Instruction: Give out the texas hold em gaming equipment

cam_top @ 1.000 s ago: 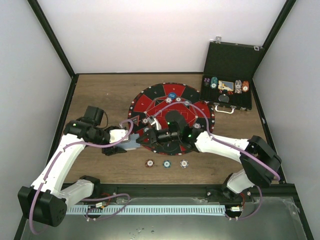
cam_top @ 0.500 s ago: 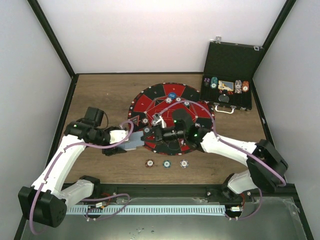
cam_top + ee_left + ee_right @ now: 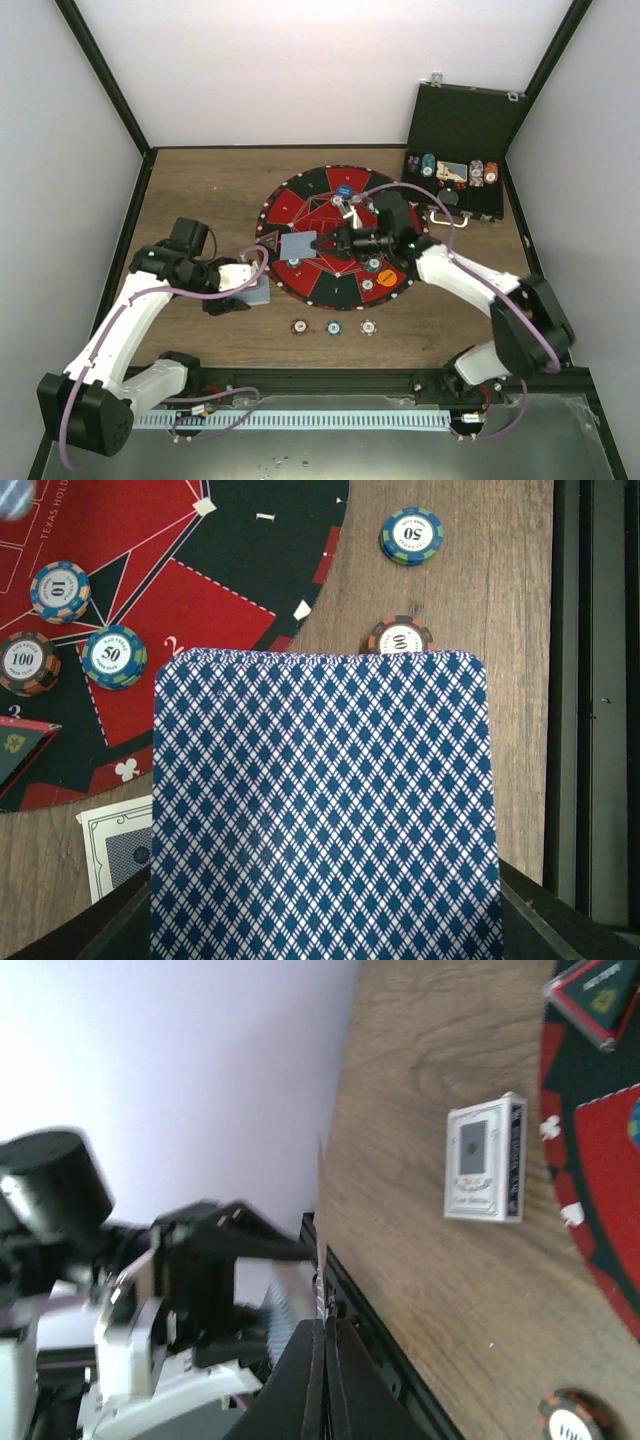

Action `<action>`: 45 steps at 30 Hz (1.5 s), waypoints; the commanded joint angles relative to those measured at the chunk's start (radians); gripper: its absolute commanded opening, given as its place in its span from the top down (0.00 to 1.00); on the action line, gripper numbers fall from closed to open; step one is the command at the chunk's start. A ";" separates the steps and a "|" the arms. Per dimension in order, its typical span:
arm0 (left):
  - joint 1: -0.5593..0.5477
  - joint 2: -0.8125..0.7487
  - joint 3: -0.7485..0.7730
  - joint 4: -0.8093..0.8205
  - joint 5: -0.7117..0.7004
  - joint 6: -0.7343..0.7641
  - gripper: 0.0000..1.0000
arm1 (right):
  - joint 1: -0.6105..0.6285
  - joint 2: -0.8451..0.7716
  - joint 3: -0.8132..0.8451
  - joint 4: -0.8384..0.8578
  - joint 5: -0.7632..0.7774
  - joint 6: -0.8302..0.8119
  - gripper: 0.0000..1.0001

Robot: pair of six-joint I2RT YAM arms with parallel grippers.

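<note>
Wooden surface (image 3: 200, 190), round mat (image 3: 290, 205) at centre. My left gripper (image 3: 245, 295) clamped on blue-backed deck (image 3: 320, 810), just off mat's 8 o'clock edge. My right gripper (image 3: 318, 243) pinching single card (image 3: 298, 245) above mat, left of centre. Three chips (image 3: 333, 327) in row on wood at mat's 6 o'clock.

Robotics lab test cell, plain white panel walls (image 3: 300, 70), black frame posts (image 3: 104, 76), wood-grain table (image 3: 210, 185)

Left end effector (image 3: 246, 294), right one (image 3: 320, 243) clamped
</note>
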 commanded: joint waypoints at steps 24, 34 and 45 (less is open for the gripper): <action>0.002 -0.064 0.056 -0.083 0.063 -0.024 0.96 | -0.027 1.164 1.196 -0.405 0.036 -0.139 0.94; 0.002 -0.053 0.052 -0.061 0.072 -0.036 0.96 | -0.029 1.001 1.183 -0.615 0.178 -0.297 0.53; 0.002 -0.053 0.067 -0.052 0.075 -0.038 0.96 | 0.007 0.552 0.682 -0.412 0.158 -0.245 0.31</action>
